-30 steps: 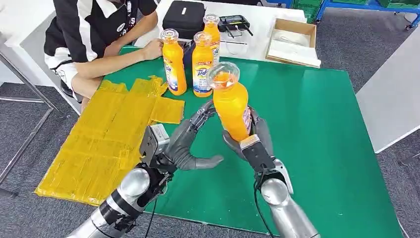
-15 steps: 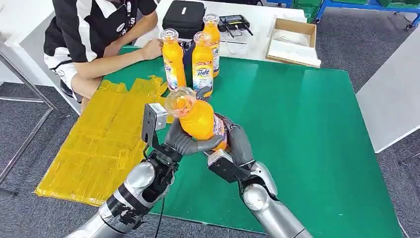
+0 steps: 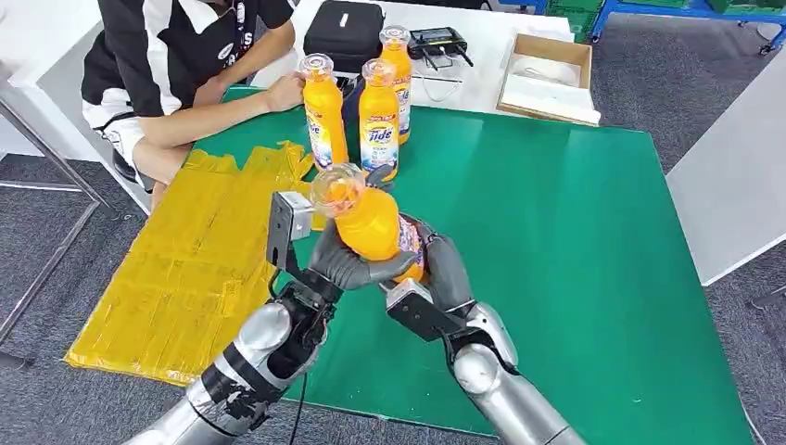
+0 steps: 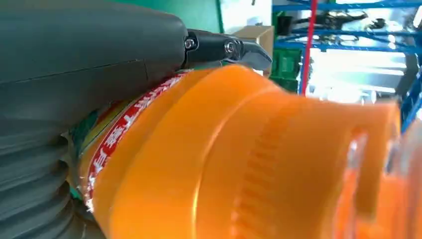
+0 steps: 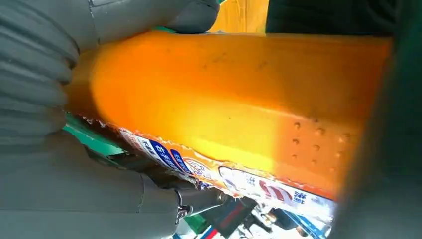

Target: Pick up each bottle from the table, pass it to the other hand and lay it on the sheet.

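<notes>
An orange bottle (image 3: 368, 225) with a clear cap hangs tilted above the green table (image 3: 575, 241), its cap pointing toward the yellow sheet (image 3: 185, 269). My left hand (image 3: 345, 264) wraps around its upper body from below. My right hand (image 3: 447, 267) grips its base end. The left wrist view has the bottle (image 4: 239, 164) pressed under the grey thumb of my left hand (image 4: 74, 64). Seen from the right wrist, the bottle (image 5: 224, 89) lies across my right hand (image 5: 54, 189). Three more orange bottles (image 3: 378, 120) stand upright at the far edge of the table.
A seated person (image 3: 176, 65) rests a hand by the leftmost standing bottle (image 3: 324, 116), at the sheet's far end. A black case (image 3: 345, 32) and a cardboard box (image 3: 549, 74) lie on the white table behind. The right half of the green table is bare.
A second ago my right hand held the bottle upright and my left hand was open beside it. The bottle has since tipped leftward into my left hand, which has closed on it.
</notes>
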You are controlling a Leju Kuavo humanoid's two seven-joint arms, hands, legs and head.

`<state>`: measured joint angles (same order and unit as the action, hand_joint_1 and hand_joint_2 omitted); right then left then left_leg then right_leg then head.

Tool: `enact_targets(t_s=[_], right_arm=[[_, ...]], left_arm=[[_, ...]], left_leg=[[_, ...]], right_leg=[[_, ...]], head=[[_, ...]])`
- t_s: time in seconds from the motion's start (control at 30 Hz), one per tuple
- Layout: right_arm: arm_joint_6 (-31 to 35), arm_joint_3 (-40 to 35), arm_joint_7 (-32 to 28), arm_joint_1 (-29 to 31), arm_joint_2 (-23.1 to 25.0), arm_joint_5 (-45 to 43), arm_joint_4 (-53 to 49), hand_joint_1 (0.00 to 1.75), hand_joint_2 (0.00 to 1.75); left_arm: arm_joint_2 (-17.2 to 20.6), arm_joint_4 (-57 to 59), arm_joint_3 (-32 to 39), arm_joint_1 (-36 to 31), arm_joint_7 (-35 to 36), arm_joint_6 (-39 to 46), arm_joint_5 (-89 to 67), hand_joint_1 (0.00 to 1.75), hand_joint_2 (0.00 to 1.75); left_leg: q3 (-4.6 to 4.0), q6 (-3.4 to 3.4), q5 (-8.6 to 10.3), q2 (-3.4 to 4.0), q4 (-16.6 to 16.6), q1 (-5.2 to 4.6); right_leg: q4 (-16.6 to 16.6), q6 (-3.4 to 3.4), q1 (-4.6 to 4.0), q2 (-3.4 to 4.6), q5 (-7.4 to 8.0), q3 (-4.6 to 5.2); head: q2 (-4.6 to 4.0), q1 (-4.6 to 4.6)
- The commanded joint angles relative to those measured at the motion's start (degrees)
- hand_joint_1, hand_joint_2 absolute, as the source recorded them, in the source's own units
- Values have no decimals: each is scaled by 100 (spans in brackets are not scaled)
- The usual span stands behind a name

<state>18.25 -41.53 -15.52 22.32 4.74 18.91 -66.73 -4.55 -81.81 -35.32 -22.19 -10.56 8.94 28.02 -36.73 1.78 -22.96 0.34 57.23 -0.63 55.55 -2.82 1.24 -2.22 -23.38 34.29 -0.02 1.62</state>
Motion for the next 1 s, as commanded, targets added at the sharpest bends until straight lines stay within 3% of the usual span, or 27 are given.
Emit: enact_targets(t_s=[0.03, 0.33, 0.5, 0.77, 0.8, 0.83, 0.87, 0.9, 0.93, 0.97, 1.0], right_arm=[[-33, -585, -28, 268, -114, -49, 474, 175, 175], [-17, -607, -31, 288, -157, -49, 400, 175, 175], [-384, -220, 52, 179, -162, -861, 302, 175, 175], [-276, 733, 89, -58, -372, -1673, -135, 175, 175], [-230, 847, 92, -121, -399, -1688, -234, 164, 175], [-180, 974, 84, -216, -392, -1720, -395, 51, 175], [-144, 1021, 80, -252, -404, -1717, -462, 0, 175], [-47, 1177, 53, -377, -396, -1752, -702, 0, 175], [-37, 1373, -6, -520, -394, -1947, -990, 0, 0], [-36, 1562, -23, -674, -413, -2115, -1329, 0, 0], [-250, 1984, -73, -1032, -494, -2670, -2159, 0, 0]], left_arm=[[-106, -32, 104, -195, -557, 490, 28, 175, 175], [-128, -220, 25, -70, -713, 650, -77, 175, 175], [-57, -496, -124, 69, -1025, 742, -299, 175, 175], [193, -809, 91, 162, -1704, 1459, -1041, 175, 175], [234, -869, 213, 179, -1764, 1543, -1093, 175, 175], [270, -920, 329, 199, -1839, 1672, -1251, 175, 175], [308, -926, 395, 203, -1842, 1681, -1273, 175, 175], [370, -910, 496, 203, -1914, 1813, -1549, 175, 175], [491, -855, 594, 163, -2067, 2153, -2143, 175, 175], [636, -776, 703, 102, -2101, 2419, -2692, 175, 175], [1354, 35, 776, -336, 116, 2778, -5529, 175, 175]], left_leg=[[32, -16, -15, 1, 6, 12], [22, -12, -9, -8, 3, 10], [24, -12, -9, -9, 2, 8], [27, -14, -9, -16, 2, 9], [36, -17, -11, -21, 2, 9], [24, -14, -7, -11, 0, 9], [38, -18, -13, -17, 3, 12], [20, -13, -5, -16, 0, 9], [33, -18, -12, -19, 5, 13], [22, -13, -5, -17, -1, 7], [35, -17, -12, -15, 3, 11]], right_leg=[[-2, 17, -8, 20, -12, -38], [-5, 12, -8, 6, -9, -28], [-4, 12, -5, 6, -11, -29], [-4, 15, -6, 0, -13, -33], [-4, 17, -5, -2, -18, -44], [-5, 14, -6, 3, -11, -28], [-4, 19, -8, 3, -18, -46], [-5, 13, -6, -2, -10, -26], [-2, 18, -9, 0, -17, -41], [-5, 13, -4, -2, -10, -28], [-4, 17, -7, 4, -15, -42]], head=[[0, 2], [0, 0], [0, 2], [0, 2], [0, 0], [0, 2], [0, 2], [0, 2], [0, 0], [0, 4], [0, -4]])
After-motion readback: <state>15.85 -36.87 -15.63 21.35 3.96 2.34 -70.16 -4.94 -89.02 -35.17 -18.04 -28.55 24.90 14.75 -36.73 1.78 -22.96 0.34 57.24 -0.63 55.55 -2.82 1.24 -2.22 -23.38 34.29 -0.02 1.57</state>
